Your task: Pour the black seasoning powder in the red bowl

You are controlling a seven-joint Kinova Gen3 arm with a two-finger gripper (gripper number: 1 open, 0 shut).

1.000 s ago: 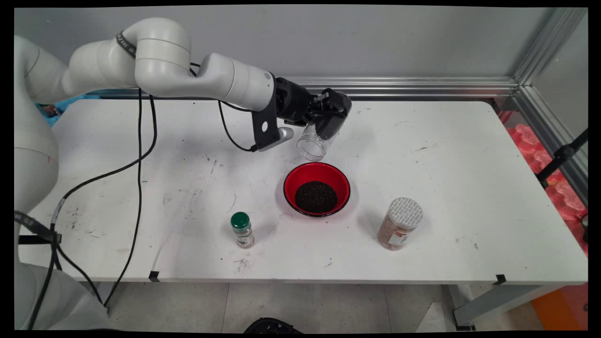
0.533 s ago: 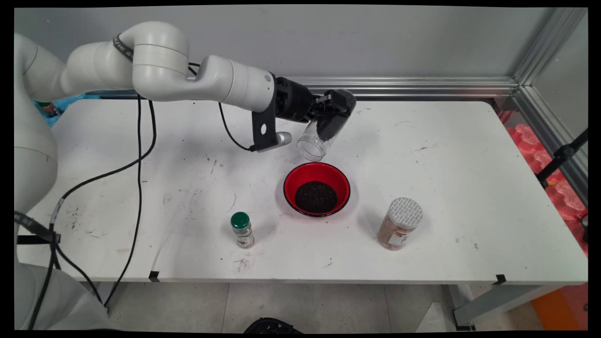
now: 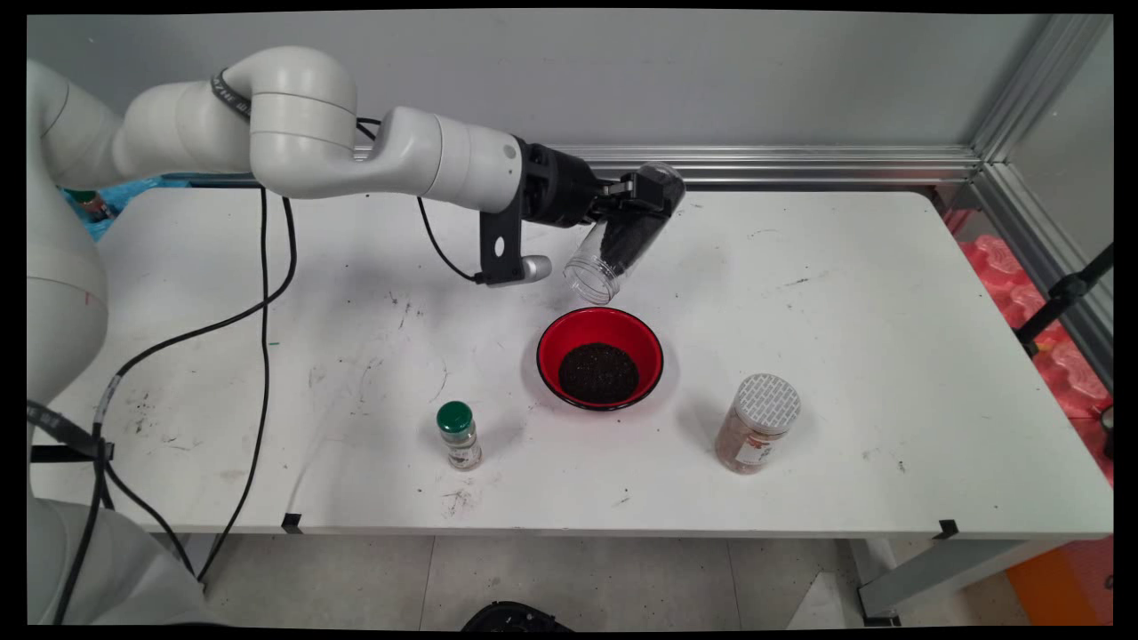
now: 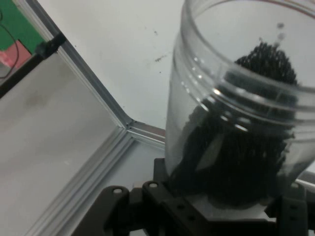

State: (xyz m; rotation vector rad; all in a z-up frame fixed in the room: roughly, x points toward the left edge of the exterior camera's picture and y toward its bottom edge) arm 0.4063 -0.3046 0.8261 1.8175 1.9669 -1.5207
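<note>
My gripper (image 3: pixel 647 197) is shut on a clear plastic jar (image 3: pixel 616 244) that holds dark grains. The jar is tilted, its open mouth pointing down and to the left, above the far rim of a red bowl (image 3: pixel 556 334). A heap of the same dark grains (image 3: pixel 598 372) lies in the bowl. In the hand view the jar (image 4: pixel 236 123) fills the right side, with grains lying in its lower part near the fingers and its open mouth at the top.
A small green-capped spice bottle (image 3: pixel 459 435) stands left of the bowl near the front. A bigger jar with a white patterned lid (image 3: pixel 757 423) and reddish-brown powder stands to the right. An aluminium rail (image 3: pixel 800 162) runs along the table's far edge.
The gripper has risen a little and moved right, and the jar's closed end has swung up and right. The bowl and both spice jars have stayed put.
</note>
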